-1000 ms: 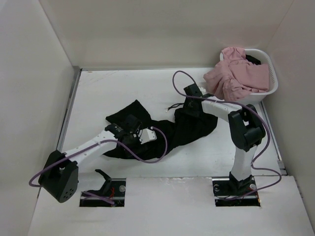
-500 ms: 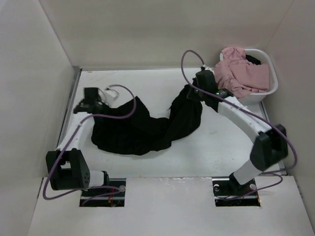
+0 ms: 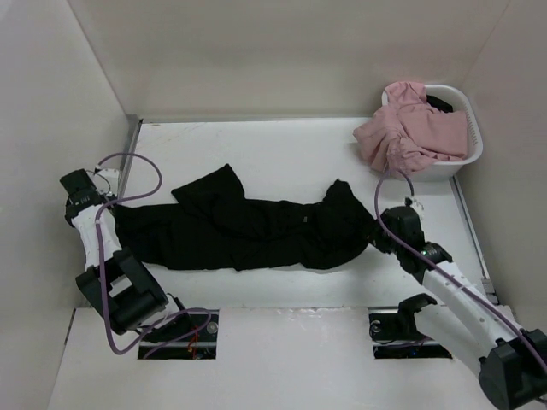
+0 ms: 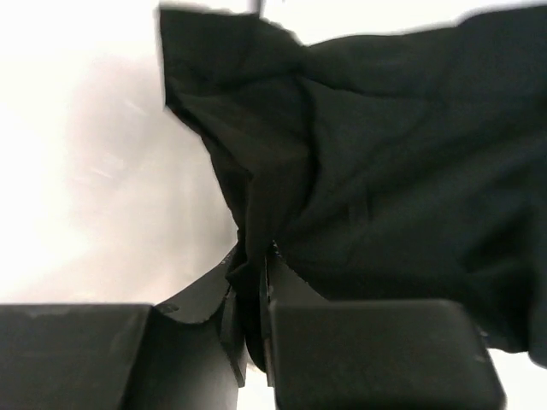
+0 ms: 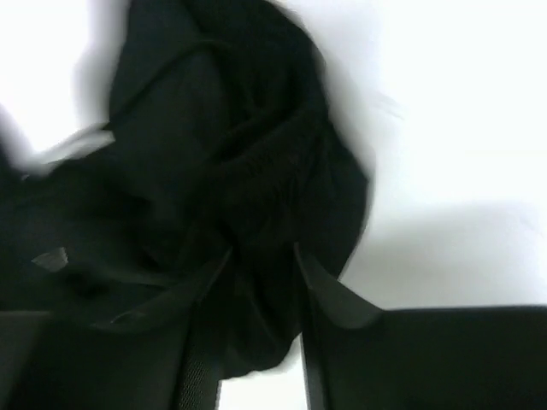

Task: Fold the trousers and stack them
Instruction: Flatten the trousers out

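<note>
The black trousers (image 3: pixel 248 231) lie stretched left to right across the white table, wrinkled in the middle. My left gripper (image 3: pixel 108 211) is at their far left end, by the side wall. In the left wrist view the left gripper (image 4: pixel 255 299) is shut on a pinched fold of the trousers (image 4: pixel 385 171). My right gripper (image 3: pixel 373 232) is at their right end. In the right wrist view the right gripper (image 5: pixel 256 265) has its fingers apart, and a bunch of the trousers (image 5: pixel 222 171) lies loosely between them.
A white laundry basket (image 3: pixel 475 147) holding pink clothes (image 3: pixel 410 128) stands at the back right corner. A metal rail (image 3: pixel 121 184) runs along the left wall. Two cut-outs (image 3: pixel 179 329) at the near edge hold the arm bases.
Both arms pulled apart, the right one also toward the near side, drawing the trousers out from a hanging bunch into a long flat strip. The right jaws, shut half a second ago, have parted.
</note>
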Motion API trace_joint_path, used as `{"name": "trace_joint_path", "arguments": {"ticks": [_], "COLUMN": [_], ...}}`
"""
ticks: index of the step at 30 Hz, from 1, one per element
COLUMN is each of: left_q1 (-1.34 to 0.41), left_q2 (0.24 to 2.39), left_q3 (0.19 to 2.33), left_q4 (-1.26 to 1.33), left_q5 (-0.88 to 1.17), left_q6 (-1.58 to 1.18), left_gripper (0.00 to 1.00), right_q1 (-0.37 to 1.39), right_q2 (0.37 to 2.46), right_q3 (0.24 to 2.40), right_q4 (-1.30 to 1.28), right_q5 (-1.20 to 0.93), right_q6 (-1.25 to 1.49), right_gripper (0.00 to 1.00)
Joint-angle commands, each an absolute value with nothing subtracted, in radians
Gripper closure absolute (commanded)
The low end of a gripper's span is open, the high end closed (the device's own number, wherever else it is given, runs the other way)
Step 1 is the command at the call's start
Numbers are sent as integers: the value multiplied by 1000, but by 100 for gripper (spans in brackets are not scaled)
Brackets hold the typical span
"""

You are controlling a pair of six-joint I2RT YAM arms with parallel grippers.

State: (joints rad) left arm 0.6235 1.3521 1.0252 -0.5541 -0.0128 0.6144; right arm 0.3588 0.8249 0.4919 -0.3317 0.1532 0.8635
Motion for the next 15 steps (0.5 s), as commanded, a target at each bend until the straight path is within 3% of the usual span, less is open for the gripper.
{"name": "trace_joint_path", "arguments": {"ticks": [1, 3, 5, 9, 15], "left_q1": [644, 653, 663, 677, 690], "left_q2": [1335, 1328, 1325, 1321, 1319], "left_q3": [974, 951, 936, 920, 911], "left_q4": [-560, -551, -537, -529, -518], "left_q5": [0, -6, -14, -17, -9], "left_q6": [644, 655, 664, 684, 683], "left_gripper": [95, 95, 94, 94, 94], "right_q1": [291, 280, 283, 288, 246], "right_q2": [761, 749, 742, 746, 811], "right_q3": [410, 373, 357, 353, 328], "right_q4": [-354, -370, -408, -482, -323], "right_q5": [160, 146, 156, 209, 218], "right_q6": [1029, 1055, 1078, 1127, 1117], "right_gripper": [57, 52, 41, 36, 51]}}
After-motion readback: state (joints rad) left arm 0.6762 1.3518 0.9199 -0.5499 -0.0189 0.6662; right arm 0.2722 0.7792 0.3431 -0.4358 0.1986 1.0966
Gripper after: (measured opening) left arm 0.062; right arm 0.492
